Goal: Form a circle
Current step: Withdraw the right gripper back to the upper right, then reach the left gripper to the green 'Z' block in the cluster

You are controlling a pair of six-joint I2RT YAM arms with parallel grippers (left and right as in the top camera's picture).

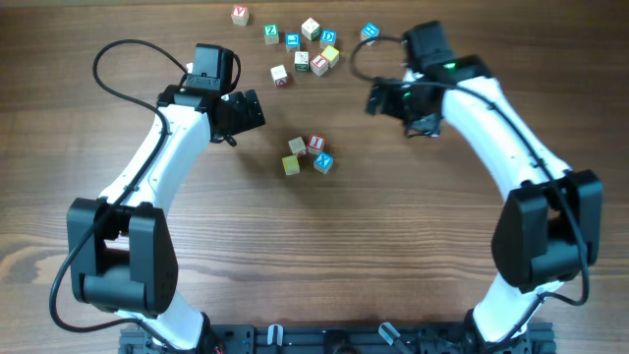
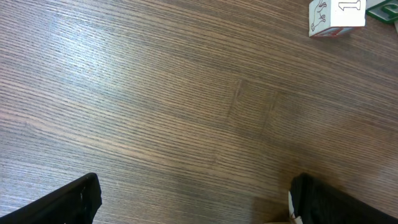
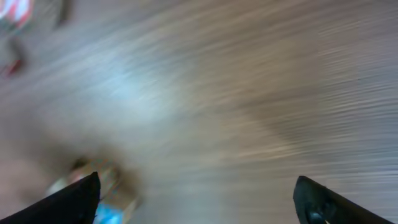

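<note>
Tiny coloured letter cubes (image 1: 315, 145) huddle close as a ring to form the circle; flanking it, both arms' jaws hang open, empty.

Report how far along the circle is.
Done: a small ring of cubes sits mid-table. I count four clearly; a fifth is hard to tell. In hand: nothing. The left gripper and right gripper are both open and empty, neither touching the ring. Left: perhaps closing gaps in the ring, though that is a judgement. The spare cubes lie scattered at the far edge.
</note>
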